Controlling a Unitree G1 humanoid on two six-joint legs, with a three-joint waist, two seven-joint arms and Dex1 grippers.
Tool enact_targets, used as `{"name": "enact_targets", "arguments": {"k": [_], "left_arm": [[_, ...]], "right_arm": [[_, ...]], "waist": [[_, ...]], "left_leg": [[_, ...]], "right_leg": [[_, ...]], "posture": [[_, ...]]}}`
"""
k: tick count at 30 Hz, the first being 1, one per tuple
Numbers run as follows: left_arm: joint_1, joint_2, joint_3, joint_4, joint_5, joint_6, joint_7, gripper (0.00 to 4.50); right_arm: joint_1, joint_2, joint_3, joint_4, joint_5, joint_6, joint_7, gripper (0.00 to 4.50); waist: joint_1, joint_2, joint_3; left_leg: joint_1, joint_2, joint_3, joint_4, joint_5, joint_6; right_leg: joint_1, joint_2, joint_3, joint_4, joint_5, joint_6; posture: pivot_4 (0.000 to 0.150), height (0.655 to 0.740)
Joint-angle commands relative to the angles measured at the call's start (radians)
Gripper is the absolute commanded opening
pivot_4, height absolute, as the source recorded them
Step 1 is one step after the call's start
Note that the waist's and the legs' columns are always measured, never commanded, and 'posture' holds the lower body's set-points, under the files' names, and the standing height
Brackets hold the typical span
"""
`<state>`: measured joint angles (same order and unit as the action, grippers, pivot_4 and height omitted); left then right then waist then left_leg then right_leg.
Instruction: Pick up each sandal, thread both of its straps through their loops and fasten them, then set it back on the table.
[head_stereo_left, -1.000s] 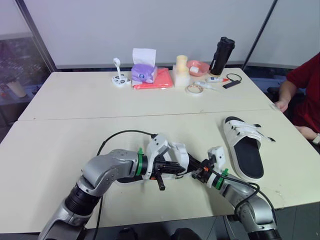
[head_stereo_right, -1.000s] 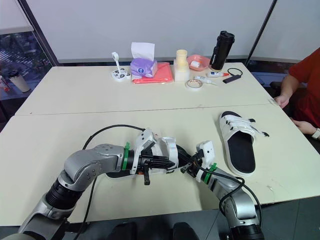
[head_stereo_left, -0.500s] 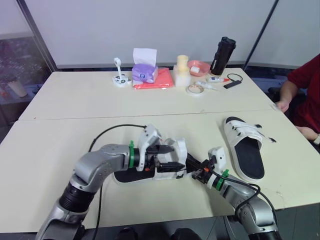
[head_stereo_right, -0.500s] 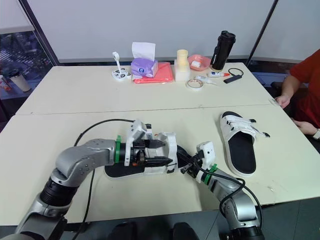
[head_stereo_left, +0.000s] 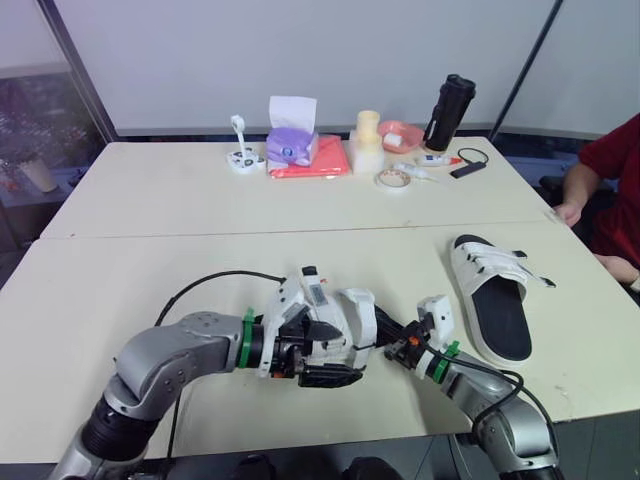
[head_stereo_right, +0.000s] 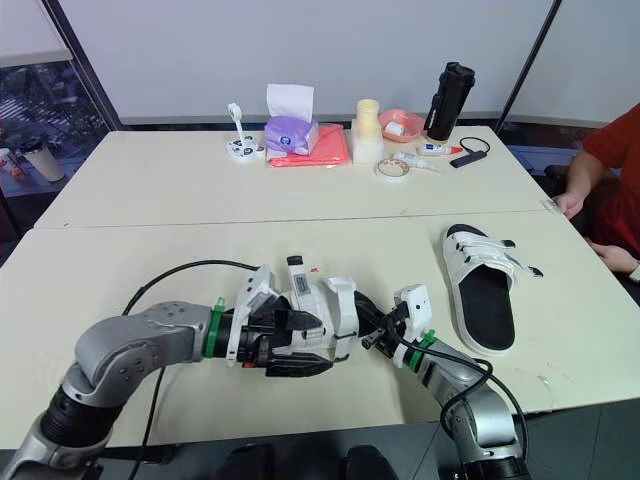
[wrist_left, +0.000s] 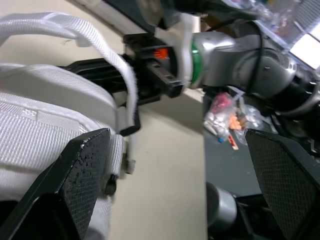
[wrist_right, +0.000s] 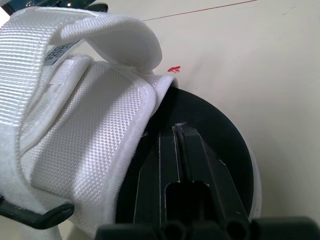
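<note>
Left gripper (head_stereo_right: 300, 345), head view: jaws spread wide, straddling the white upper of the near sandal (head_stereo_left: 350, 312), not clamped on it as far as I can see. Right gripper (head_stereo_left: 392, 342) comes in from that sandal's 3 o'clock, nose tucked under the upper. Near sandal is at 6 o'clock on the table (head_stereo_left: 120, 270); can't tell if it's lifted. Second sandal (head_stereo_left: 495, 300) lies flat at 3 o'clock, well apart, both straps across it, one tail poking out. Person's hand (head_stereo_left: 568, 210) rests at the 2 o'clock edge. Left wrist view: own fingers (wrist_left: 82, 180) far apart, one against the woven upper. A loose strap (wrist_left: 95, 42) arcs free above it, and the right gripper's black fingers reach under it. Right wrist view: fingers pressed together, nothing visible between them, lying on the black footbed (wrist_right: 220, 135). A strap flap (wrist_right: 115, 35) curls open over the upper. Progress call: second sandal looks finished and parked, fastening unconfirmed. Near one is mid-job: at least one strap unfastened, set-down not yet done. Count: two sandals, two grippers, two hands.
</note>
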<state>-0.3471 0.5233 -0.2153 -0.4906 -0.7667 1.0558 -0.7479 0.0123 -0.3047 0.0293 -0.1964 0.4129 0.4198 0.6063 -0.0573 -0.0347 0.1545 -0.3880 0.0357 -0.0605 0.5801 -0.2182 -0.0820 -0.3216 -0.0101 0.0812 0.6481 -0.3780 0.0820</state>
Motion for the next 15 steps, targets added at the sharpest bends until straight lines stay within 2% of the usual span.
{"name": "enact_targets", "arguments": {"k": [1, 7, 11, 15], "left_arm": [[0.016, -0.008, -0.042, 0.007, 0.001, 0.017, 0.001, 4.46], [0.029, -0.04, 0.042, -0.024, -0.068, 0.003, 0.005, 4.46], [0.067, -0.002, 0.088, -0.091, -0.187, 0.068, -0.017, 4.46], [0.109, 0.047, 0.054, -0.119, -0.202, 0.092, -0.021, 4.46]], "right_arm": [[0.075, -0.016, 0.08, 0.096, -0.03, 0.108, 0.006, 0.0], [0.091, -0.034, 0.073, 0.083, -0.024, 0.112, 0.003, 0.0], [0.089, -0.043, 0.07, 0.083, -0.021, 0.115, 0.005, 0.0], [0.078, -0.048, 0.066, 0.089, -0.02, 0.118, 0.006, 0.0]], "waist": [[0.002, 0.0, 0.0], [0.013, -0.001, -0.002], [0.013, 0.0, -0.002], [0.014, 0.0, -0.002]], "left_leg": [[0.0, 0.0, 0.0, 0.0, 0.0, 0.0], [0.0, 0.0, 0.0, 0.0, 0.0, 0.0], [-0.001, 0.0, 0.0, 0.0, 0.0, 0.0], [-0.001, 0.0, 0.0, 0.0, 0.0, 0.0]], "right_leg": [[0.0, 0.0, 0.0, 0.0, 0.0, 0.0], [0.0, 0.0, 0.0, 0.0, 0.0, 0.0], [0.0, 0.0, 0.0, 0.0, 0.0, 0.0], [0.0, -0.001, 0.0, -0.001, 0.0, 0.0]], "posture": [[0.15, 0.74], [0.15, 0.74], [0.15, 0.74], [0.15, 0.74]]}}
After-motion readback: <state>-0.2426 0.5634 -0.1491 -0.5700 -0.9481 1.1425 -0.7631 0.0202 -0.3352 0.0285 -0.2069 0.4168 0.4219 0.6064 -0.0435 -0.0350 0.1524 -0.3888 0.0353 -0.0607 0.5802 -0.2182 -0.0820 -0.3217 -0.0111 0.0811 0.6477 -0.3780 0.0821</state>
